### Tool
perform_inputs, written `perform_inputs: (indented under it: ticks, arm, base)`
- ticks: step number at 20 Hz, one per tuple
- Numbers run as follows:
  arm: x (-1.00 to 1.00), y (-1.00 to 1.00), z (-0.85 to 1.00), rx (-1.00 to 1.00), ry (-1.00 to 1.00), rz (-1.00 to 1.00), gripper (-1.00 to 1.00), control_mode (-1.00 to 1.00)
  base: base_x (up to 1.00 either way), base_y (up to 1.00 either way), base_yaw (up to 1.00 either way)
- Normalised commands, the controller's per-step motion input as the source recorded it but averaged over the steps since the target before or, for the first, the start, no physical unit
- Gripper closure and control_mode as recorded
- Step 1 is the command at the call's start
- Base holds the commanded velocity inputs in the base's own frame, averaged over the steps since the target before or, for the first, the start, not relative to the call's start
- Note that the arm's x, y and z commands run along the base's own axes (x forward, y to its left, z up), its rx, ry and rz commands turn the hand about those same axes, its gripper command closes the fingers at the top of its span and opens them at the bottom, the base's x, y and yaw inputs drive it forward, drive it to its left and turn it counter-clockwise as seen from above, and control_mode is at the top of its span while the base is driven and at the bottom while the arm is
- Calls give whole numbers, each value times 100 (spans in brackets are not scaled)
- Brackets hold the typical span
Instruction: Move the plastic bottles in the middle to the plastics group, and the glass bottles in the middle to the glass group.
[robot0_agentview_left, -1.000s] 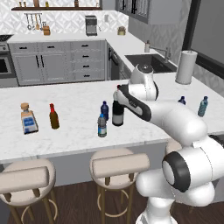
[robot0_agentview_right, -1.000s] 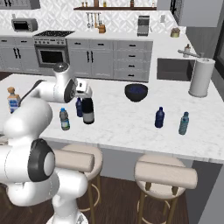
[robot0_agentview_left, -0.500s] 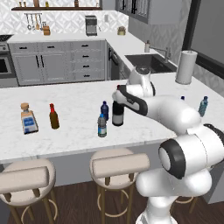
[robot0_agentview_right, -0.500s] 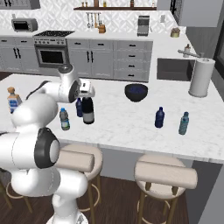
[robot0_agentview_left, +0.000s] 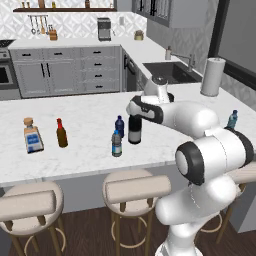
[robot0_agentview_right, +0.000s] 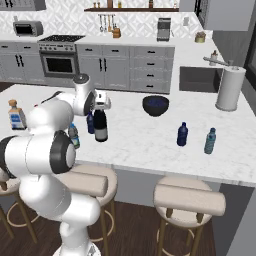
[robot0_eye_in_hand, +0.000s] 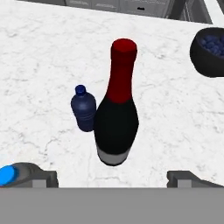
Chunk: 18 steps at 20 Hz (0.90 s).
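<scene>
Gripper (robot0_eye_in_hand: 112, 177) brought down over the wine bottle (robot0_eye_in_hand: 116, 109) — frame centre.
Fingers spread wide, nothing held; a grasp appears imminent — dark blue bottle (robot0_eye_in_hand: 84, 108) just beside it.

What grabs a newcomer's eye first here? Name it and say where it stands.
The tall dark wine bottle with its red neck, upright mid-counter, with the open claw hovering above it. A small dark blue bottle stands close beside it, and a dark bowl sits further along the white marble counter.
</scene>
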Motion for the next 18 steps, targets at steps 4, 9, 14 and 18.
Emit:
perform_inputs:
  ticks: [4,9,14,18]
  arm:
    - [25,0,-34,0,-3,5,-100,-100]
    - [42,0,-21,0,0,1,-100,-100]
    - [45,0,-10,0,0,0,-100,-100]
    - [34,1,-4,0,0,0,-100,-100]
  base:
    - [0,0,0]
    - [0,0,0]
    - [0,0,0]
    - [0,0,0]
